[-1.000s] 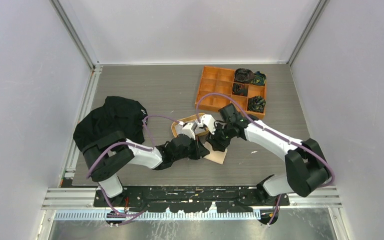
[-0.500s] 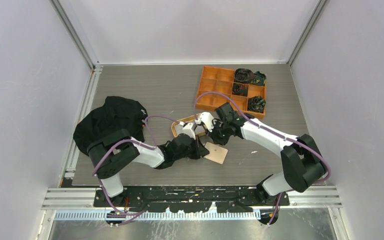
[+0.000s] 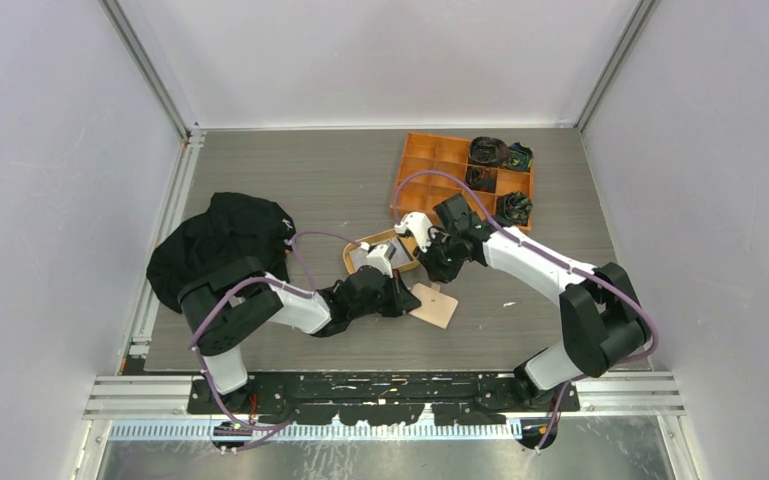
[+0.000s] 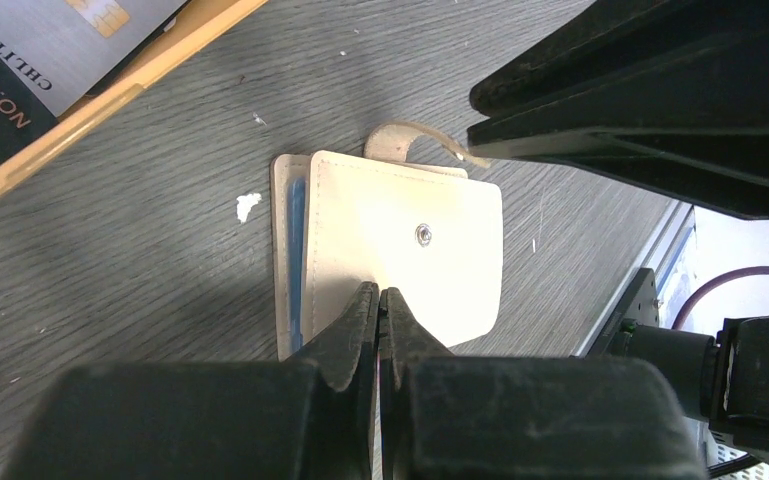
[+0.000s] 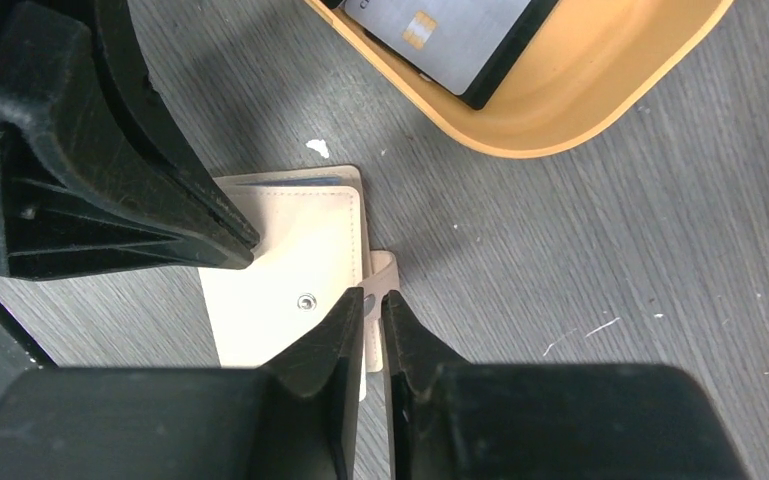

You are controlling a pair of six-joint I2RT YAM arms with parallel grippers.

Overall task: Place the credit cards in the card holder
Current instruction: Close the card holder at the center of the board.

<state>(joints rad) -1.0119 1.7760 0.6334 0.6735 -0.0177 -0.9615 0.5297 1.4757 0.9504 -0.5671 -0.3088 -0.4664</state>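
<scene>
The beige card holder (image 3: 436, 306) lies folded shut on the table, snap stud up. In the left wrist view (image 4: 410, 250) a blue card (image 4: 298, 235) shows at its left edge between the flaps. My left gripper (image 4: 378, 300) is shut, with its tips resting on the holder's near edge. My right gripper (image 5: 373, 300) is slightly open at the holder's snap tab (image 5: 382, 268), which curls up off the table (image 4: 405, 135). A light grey card (image 5: 450, 30) lies on a dark card (image 5: 513, 55) in the oval tan tray (image 5: 600, 110).
The oval tray (image 3: 352, 258) sits just behind the holder. An orange compartment box (image 3: 430, 175) with dark bundles stands at the back right. A black cloth (image 3: 222, 245) lies at the left. Both arms meet closely at the holder.
My right gripper has drawn back from over the holder toward the tray, and the snap tab now stands up. My left gripper has stayed on the holder.
</scene>
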